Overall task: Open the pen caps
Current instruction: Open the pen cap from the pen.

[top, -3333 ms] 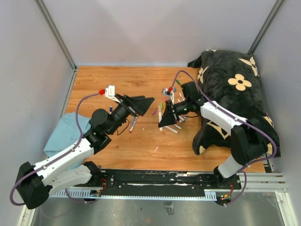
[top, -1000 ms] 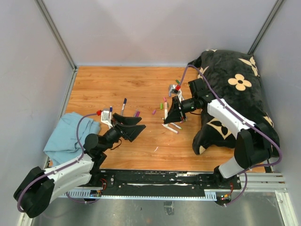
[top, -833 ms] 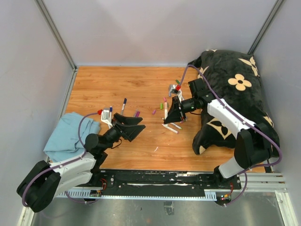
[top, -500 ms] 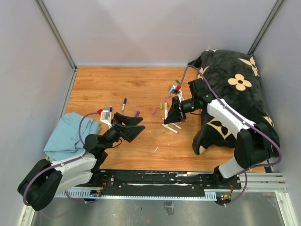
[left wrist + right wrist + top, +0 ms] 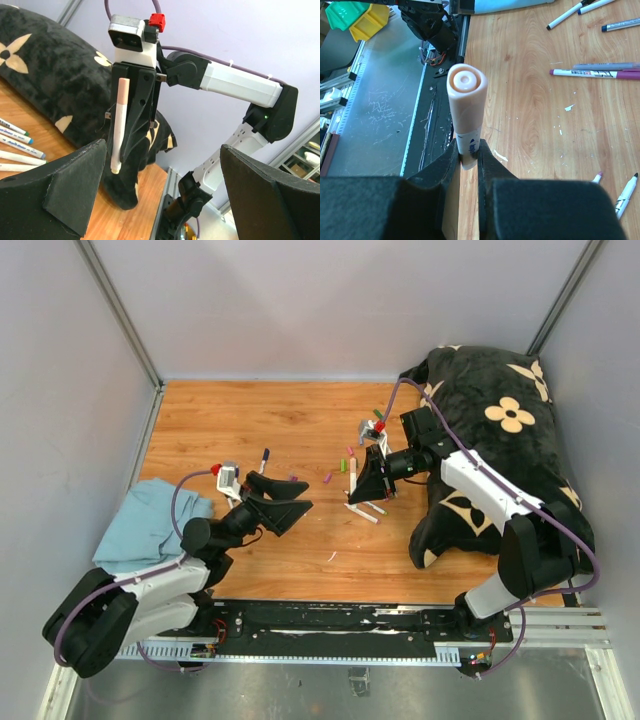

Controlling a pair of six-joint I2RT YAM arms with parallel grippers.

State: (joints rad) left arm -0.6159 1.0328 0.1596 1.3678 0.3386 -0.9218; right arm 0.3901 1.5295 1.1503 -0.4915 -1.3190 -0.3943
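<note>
The left tool (image 5: 306, 496) has drawn back only a little and is still near the middle of the counter (image 5: 250, 420); within the last second it has only turned a little, so that it now looks across at the right arm. Its 2 fingers are spread as wide as they go and hold nothing.

The right tool (image 5: 467, 150) hovers above the scattered pens (image 5: 365, 510) and has not moved for the last second, just beside the black flowered cushion (image 5: 500, 430). It is clamped narrowly on 1 pen (image 5: 468, 141), pinching the white printed part. What I take to be the pale peach cap (image 5: 466, 92) rises from the fingertips toward its own wrist camera, not yet pulled off.

In the left wrist view that pen stands upright between the open fingers, apart from them. This reads as getting ready to uncap a pen. A capped pen is being presented, and the left tool looks placed to reach over and pull; nothing touches yet. A few loose caps (image 5: 328, 478) lie on the counter near the pens.
</note>
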